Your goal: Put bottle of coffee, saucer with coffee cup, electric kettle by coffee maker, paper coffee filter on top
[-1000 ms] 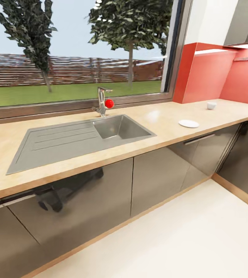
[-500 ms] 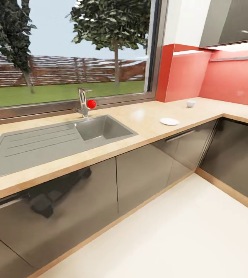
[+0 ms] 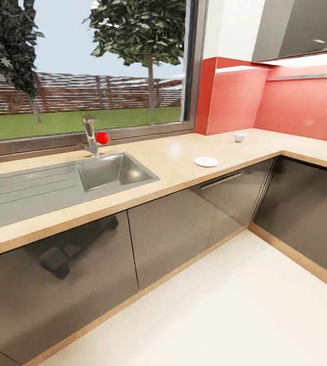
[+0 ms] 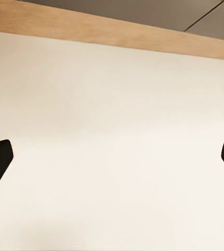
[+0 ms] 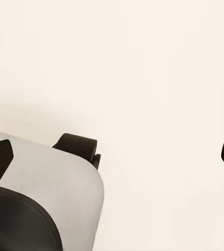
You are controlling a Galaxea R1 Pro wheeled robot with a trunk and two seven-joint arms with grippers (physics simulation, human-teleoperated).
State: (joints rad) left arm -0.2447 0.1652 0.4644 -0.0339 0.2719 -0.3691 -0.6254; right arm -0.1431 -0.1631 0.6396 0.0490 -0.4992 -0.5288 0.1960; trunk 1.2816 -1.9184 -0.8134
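Note:
The light-wood countertop [image 3: 173, 162] runs under the window and turns the corner at the right. On it lies the white saucer [image 3: 206, 161], and farther back near the red wall stands the small white coffee cup [image 3: 240, 136], apart from the saucer. My left gripper [image 4: 112, 157] hangs open over the pale floor beside the wooden plinth strip, nothing between its fingers. My right gripper [image 5: 112, 154] is also open and empty, above the floor and my own grey base [image 5: 44, 198]. The coffee maker, bottle of coffee, paper coffee filter and electric kettle are out of view.
A steel sink [image 3: 115, 172] with drainboard and a tap with a red knob [image 3: 102, 137] is set into the worktop at the left. Grey glossy cabinet fronts [image 3: 183, 223] line both runs. Pale floor [image 3: 224, 305] spreads in front.
The whole head view has shifted: sink, saucer and cup slid left in the picture and more of the right-hand counter run shows, so the camera turned right. The things themselves have not moved.

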